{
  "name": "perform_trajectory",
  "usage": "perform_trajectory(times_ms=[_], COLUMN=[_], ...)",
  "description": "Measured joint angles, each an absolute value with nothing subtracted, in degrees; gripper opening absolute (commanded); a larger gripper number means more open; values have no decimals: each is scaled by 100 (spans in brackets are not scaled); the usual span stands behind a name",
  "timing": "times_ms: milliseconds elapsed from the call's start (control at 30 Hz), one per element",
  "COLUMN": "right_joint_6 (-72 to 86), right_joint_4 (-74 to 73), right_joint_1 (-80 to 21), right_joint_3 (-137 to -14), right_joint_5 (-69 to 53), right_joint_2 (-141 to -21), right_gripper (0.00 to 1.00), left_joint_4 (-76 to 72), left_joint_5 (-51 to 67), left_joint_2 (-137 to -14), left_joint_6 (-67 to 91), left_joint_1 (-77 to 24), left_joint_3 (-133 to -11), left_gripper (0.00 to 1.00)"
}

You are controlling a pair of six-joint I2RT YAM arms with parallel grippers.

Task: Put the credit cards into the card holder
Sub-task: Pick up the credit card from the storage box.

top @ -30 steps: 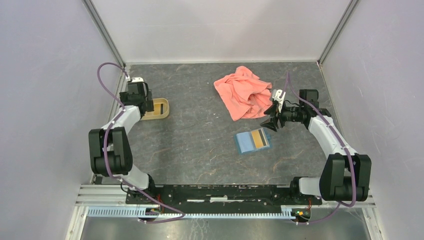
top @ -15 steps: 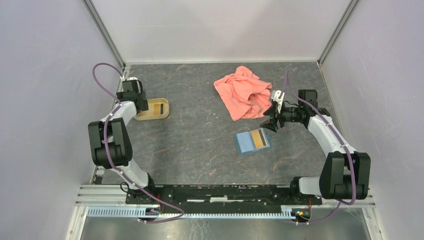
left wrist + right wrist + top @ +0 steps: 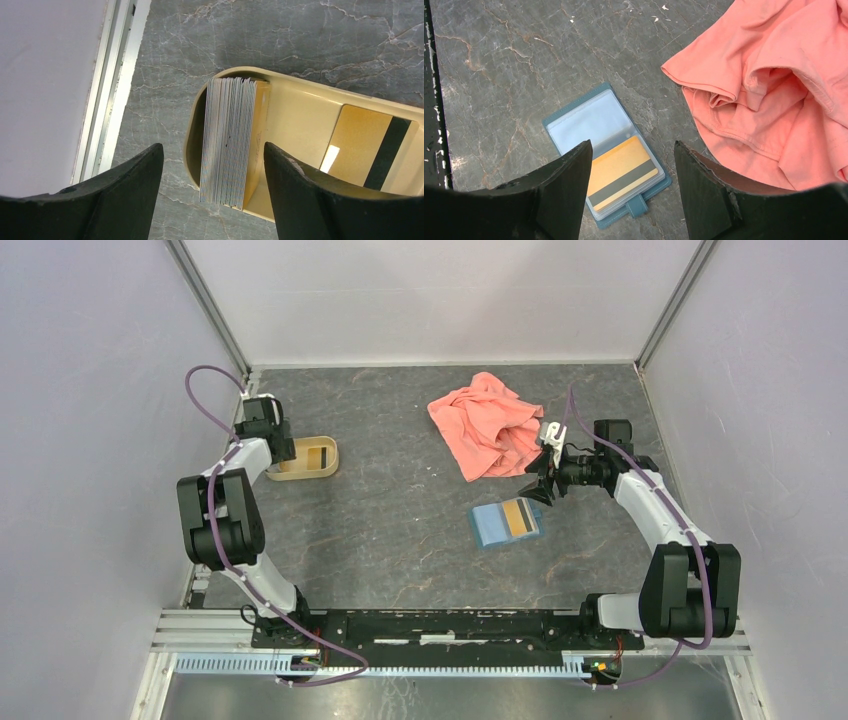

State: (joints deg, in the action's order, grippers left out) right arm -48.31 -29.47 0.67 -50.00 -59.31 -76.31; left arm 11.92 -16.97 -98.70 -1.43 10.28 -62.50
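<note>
Where left pincer gapes, credit cards stand below.

No text, brand, number or sign is legible: the credit card in the card holder under the right gripper shows only a dark stripe, and a faint mark on the stacked cards under the left gripper is too small to read.

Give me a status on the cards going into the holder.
Done: one credit card sits in a sleeve of the open card holder. In hand: nothing; the left gripper hangs open over the upright stack of cards in the tan tray, the right gripper open above the holder. Left: that stack and the flat card beside it.
</note>
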Motion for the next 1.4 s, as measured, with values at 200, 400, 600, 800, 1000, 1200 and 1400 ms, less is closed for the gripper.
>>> perform_trajectory(times_ms=[200, 400, 600, 800, 1000, 1200, 1400], right_joint_6=[-4836, -4853, -4873, -4895, -4897, -4919, -4939], right_joint_4=[-2958, -2969, -2969, -2971, -2978, -3022, -3061], right_joint_1=[49, 49, 49, 49, 49, 49, 49], right_joint_3=[-5000, -5000, -5000, -5000, -5000, -5000, -5000], right_joint_5=[-5929, -5931, -5929, -5929, -5929, -5927, -5924], right_joint_2=[-7658, -7658, -7658, -7658, -7660, -7660, -7662], right_gripper=[67, 67, 68, 68, 68, 68, 67], left_joint_4=[1247, 1282, 1317, 1326, 1345, 1343, 1343], left_joint_5=[-1634, -1603, -1616, -1621, -1625, -1634, -1597], left_joint_2=[-9931, -9948, -9948, -9926, -9826, -9703, -9692], left_joint_6=[-141, -139, -139, -139, -139, -139, -134], left_joint_1=[1103, 1109, 1111, 1114, 1114, 1114, 1114], left_joint_3=[-6263, -6292, -6296, -6296, -6296, -6296, -6296], left_gripper=[73, 69, 65, 63, 60, 54, 45])
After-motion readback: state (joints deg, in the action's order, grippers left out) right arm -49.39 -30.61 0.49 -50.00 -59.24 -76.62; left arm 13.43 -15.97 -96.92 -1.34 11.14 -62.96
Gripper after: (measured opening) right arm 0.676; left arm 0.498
